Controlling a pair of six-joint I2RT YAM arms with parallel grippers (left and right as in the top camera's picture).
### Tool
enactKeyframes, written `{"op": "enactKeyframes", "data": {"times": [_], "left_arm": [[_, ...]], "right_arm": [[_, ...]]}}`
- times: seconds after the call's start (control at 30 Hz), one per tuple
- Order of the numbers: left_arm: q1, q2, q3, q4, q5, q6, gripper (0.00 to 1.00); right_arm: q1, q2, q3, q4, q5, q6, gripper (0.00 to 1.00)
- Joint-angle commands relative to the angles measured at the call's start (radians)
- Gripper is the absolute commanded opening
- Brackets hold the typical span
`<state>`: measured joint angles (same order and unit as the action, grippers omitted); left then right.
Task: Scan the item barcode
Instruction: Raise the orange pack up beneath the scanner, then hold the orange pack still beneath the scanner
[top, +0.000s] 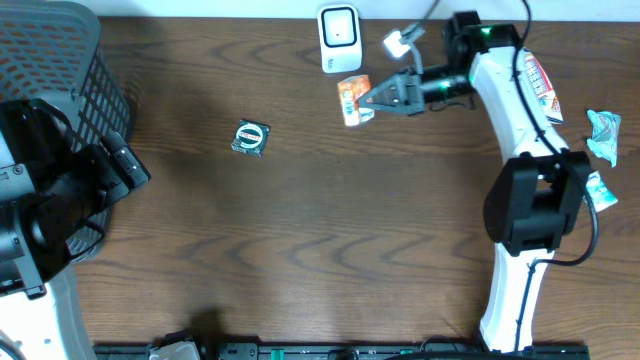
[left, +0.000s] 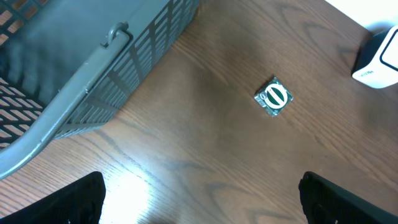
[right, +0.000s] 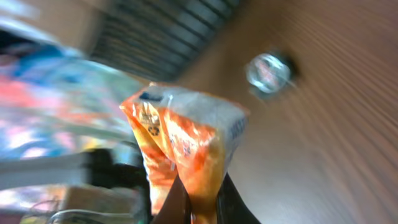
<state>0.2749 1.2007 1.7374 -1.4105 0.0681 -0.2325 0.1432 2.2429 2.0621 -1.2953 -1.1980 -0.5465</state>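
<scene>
Dark wood-grain worktop (top: 320, 260) under both arms. At far edge, white scanner (top: 339, 38), standing upright. Just in front of it, slightly toward right arm's side, orange packet (top: 349, 97), pinched at one end by right tool (top: 366, 101), clamped shut on packet's edge. From right wrist camera, same packet standing up out of the fingers (right: 235, 202), clear of the wood, blurred; print unreadable, barcode not made out. Cannot tell whether packet touches scanner. Near scanner on that same side, right arm's own small white wrist camera on its bracket.

Left tool (left: 202, 202) spread wide, gripping nothing, hanging over bare wood beside grey mesh basket (left: 93, 68) at worktop's left end. Ahead of it, small square packet (left: 273, 98) with green-and-white round label, lying flat on open wood between basket and scanner, well apart from both tools.

Along right edge, beyond right arm: red-and-white packet (top: 541, 85) partly covered by arm's white link, teal wrapper (top: 604, 135) near the edge, smaller pale wrapper (top: 598, 190) just beside arm's black elbow housing.
</scene>
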Motion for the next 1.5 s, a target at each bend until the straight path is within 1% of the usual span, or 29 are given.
{"op": "enactKeyframes", "data": {"times": [0.0, 0.03, 0.07, 0.1, 0.17, 0.23, 0.33, 0.47, 0.6, 0.63, 0.7, 0.87, 0.9, 1.03, 1.2, 1.3, 1.47], "left_arm": [[0.005, 0.0, -0.009, -0.002, -0.009, -0.002, 0.98], [0.005, 0.0, -0.009, -0.002, -0.009, -0.002, 0.97], [0.005, 0.0, -0.009, -0.002, -0.009, -0.002, 0.98], [0.005, 0.0, -0.009, -0.002, -0.009, -0.002, 0.98], [0.005, 0.0, -0.009, -0.002, -0.009, -0.002, 0.98], [0.005, 0.0, -0.009, -0.002, -0.009, -0.002, 0.98], [0.005, 0.0, -0.009, -0.002, -0.009, -0.002, 0.98], [0.005, 0.0, -0.009, -0.002, -0.009, -0.002, 0.98], [0.005, 0.0, -0.009, -0.002, -0.009, -0.002, 0.98], [0.005, 0.0, -0.009, -0.002, -0.009, -0.002, 0.98], [0.005, 0.0, -0.009, -0.002, -0.009, -0.002, 0.98], [0.005, 0.0, -0.009, -0.002, -0.009, -0.002, 0.98], [0.005, 0.0, -0.009, -0.002, -0.009, -0.002, 0.98], [0.005, 0.0, -0.009, -0.002, -0.009, -0.002, 0.98], [0.005, 0.0, -0.009, -0.002, -0.009, -0.002, 0.98], [0.005, 0.0, -0.009, -0.002, -0.009, -0.002, 0.98], [0.005, 0.0, -0.009, -0.002, -0.009, -0.002, 0.98]], "right_arm": [[0.085, -0.018, 0.012, 0.094, 0.621, 0.502, 0.01], [0.108, -0.018, 0.012, 0.12, 0.774, 0.558, 0.01], [0.13, -0.018, 0.012, 0.146, 0.894, 0.583, 0.01], [0.149, -0.018, 0.012, 0.174, 0.981, 0.587, 0.01], [0.173, -0.018, 0.014, 0.23, 1.094, 0.587, 0.01], [0.193, -0.018, 0.034, 0.286, 1.18, 0.592, 0.01], [0.206, -0.018, 0.084, 0.372, 1.252, 0.59, 0.01], [0.212, -0.016, 0.114, 0.539, 1.364, 0.503, 0.01], [0.228, 0.019, 0.114, 0.775, 1.469, 0.319, 0.01], [0.233, 0.032, 0.114, 0.843, 1.479, 0.245, 0.01], [0.245, 0.068, 0.114, 0.966, 1.47, 0.112, 0.01], [0.27, 0.158, 0.114, 1.16, 1.434, -0.164, 0.01], [0.278, 0.189, 0.114, 1.21, 1.441, -0.251, 0.01], [0.288, 0.231, 0.114, 1.218, 1.473, -0.412, 0.01], [0.286, 0.248, 0.113, 1.185, 1.509, -0.533, 0.01], [0.282, 0.248, 0.113, 1.209, 1.541, -0.505, 0.01], [0.284, 0.242, 0.113, 1.202, 1.539, -0.491, 0.01]]}}
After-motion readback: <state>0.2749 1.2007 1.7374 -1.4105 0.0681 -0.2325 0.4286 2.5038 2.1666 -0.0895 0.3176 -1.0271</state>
